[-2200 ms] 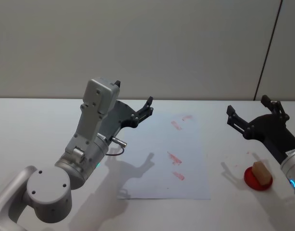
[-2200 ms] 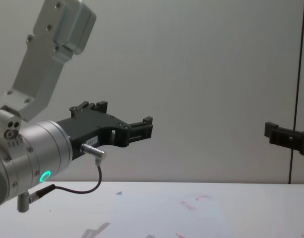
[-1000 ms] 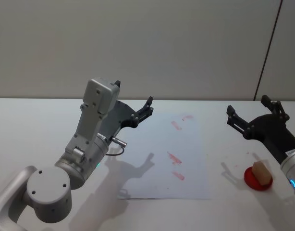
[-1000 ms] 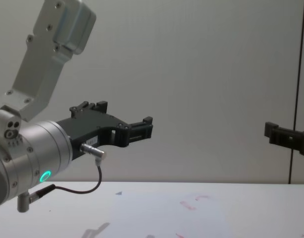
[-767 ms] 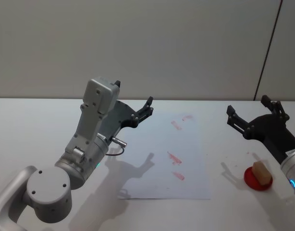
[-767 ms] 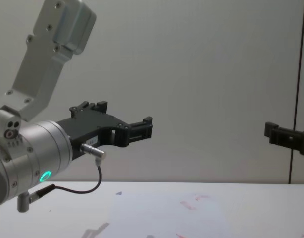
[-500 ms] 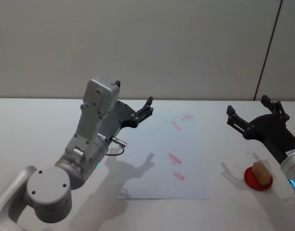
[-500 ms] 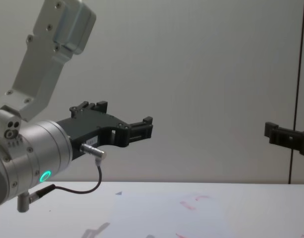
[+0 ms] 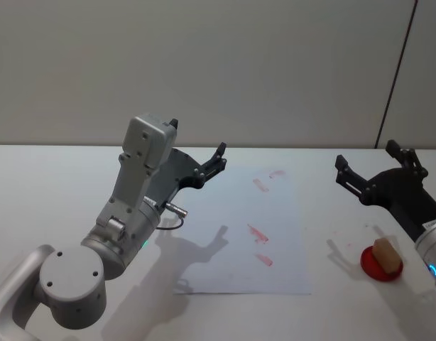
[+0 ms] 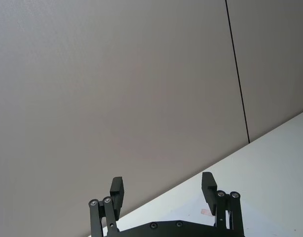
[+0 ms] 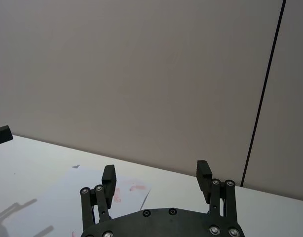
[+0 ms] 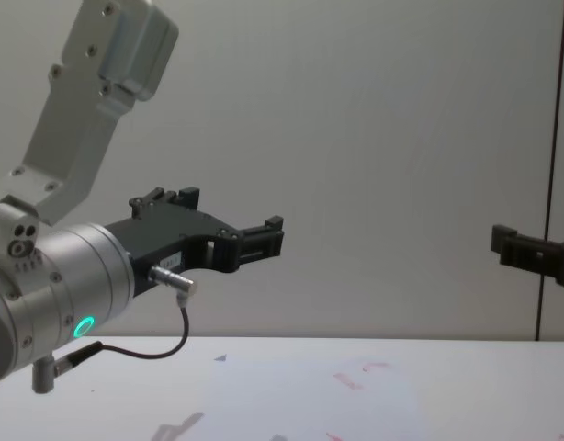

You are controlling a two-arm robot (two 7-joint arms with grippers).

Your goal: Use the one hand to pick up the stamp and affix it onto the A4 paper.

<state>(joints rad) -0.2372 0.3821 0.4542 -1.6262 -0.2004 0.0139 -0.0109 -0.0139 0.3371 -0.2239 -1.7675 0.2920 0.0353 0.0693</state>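
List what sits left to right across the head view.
Order: left gripper, open and raised → A4 paper → stamp on its red pad. The right gripper, open, hangs just beyond the stamp and overlaps it sideways, so it is left unranked.

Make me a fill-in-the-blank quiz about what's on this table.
The wooden stamp rests on a round pad coloured ____.
The stamp sits on the robot's ____ side of the A4 paper.
The left pincer and right pincer both hover with jaws ____.
Missing words: red; right; open.
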